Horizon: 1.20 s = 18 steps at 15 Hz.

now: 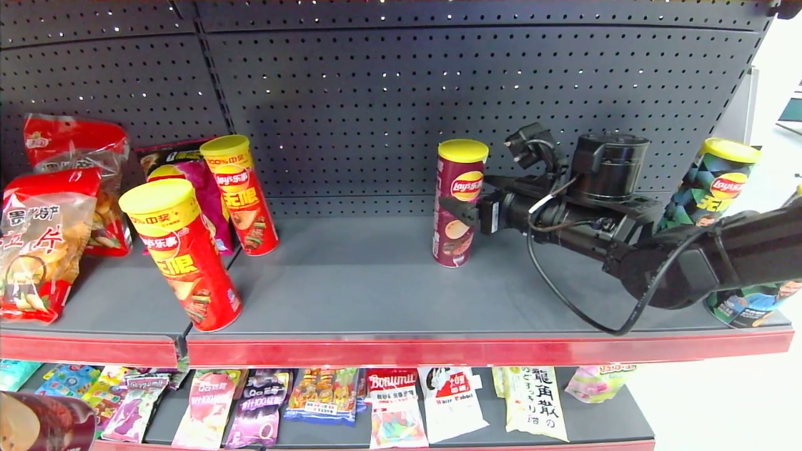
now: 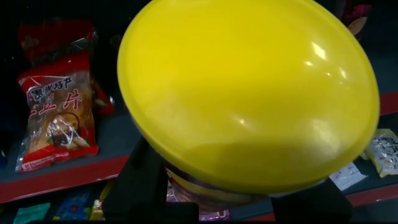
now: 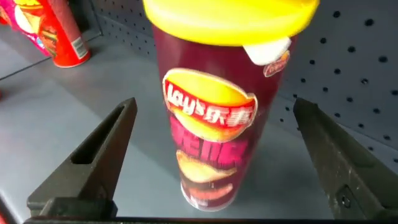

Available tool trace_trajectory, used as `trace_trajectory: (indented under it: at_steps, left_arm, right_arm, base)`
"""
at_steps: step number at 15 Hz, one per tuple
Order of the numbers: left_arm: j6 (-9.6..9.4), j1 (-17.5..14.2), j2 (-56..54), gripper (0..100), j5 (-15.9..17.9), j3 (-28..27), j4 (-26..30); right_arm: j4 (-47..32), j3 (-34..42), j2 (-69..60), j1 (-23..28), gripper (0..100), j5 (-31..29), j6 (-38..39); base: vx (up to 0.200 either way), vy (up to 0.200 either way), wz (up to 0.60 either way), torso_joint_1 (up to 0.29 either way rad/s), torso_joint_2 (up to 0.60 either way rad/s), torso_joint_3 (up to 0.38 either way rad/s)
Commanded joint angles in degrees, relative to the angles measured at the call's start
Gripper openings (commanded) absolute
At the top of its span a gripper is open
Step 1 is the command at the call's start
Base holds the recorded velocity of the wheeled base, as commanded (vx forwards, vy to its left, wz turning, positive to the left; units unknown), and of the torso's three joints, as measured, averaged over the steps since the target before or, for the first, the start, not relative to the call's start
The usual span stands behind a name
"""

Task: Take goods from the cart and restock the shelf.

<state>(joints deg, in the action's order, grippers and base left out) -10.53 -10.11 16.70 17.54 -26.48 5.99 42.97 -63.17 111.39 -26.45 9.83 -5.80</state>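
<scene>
Closest to the lens, a yellow-lidded can [image 2: 249,93] sits clamped between the left gripper's [image 2: 233,190] dark fingers, out in front of the shelf's red edge. On the upper shelf [image 1: 376,282] a maroon chip can [image 1: 462,181] stands upright, long axis vertical, directly between the right gripper's [image 3: 214,109] jaws, which are spread wide and clear of its sides. The right arm is the nearer to it. Bare grey shelf surrounds it: red cans [image 1: 182,257] well to the left, a dark patterned can [image 1: 714,181] to the right, pegboard [image 1: 376,94] near behind.
</scene>
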Motion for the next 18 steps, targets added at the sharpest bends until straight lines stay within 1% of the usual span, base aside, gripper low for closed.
trace_trajectory:
  at_steps: [1,3,9,14,15,18]
  left_arm:
    - [-0.01,0.0,-0.09,0,0.04,0.02,-0.01]
    - [-0.01,0.0,-0.27,0,-0.05,0.2,0.08]
    - [-0.01,0.0,-0.44,0,-0.05,0.81,0.17]
    - [-0.01,0.0,-1.23,0,-0.05,2.66,0.08]
    - [-0.01,0.0,-1.14,0,-0.05,2.66,0.08]
    - [-0.01,0.0,-1.14,0,0.04,3.45,0.08]
  right_arm:
    - [-0.08,-2.57,2.78,0.0,100,0.02,0.0]
    - [-0.17,-5.03,4.37,0.0,100,0.02,0.0]
    - [-0.96,-8.2,6.56,0.0,100,-0.07,0.79]
    - [-3.07,-12.77,8.67,0.17,100,-0.42,0.88]
    - [-3.07,-12.94,8.76,0.09,0,-0.68,0.88]
    - [-3.07,-11.97,8.06,-0.97,0,-1.92,1.41]
  base:
    - [0.0,0.0,0.0,0.0,0.0,0.0]
    - [0.0,0.0,0.0,0.0,0.0,0.0]
    - [0.0,0.0,0.0,0.0,0.0,0.0]
    - [0.0,0.0,0.0,0.0,0.0,0.0]
    - [0.0,0.0,0.0,0.0,0.0,0.0]
    - [0.0,0.0,0.0,0.0,0.0,0.0]
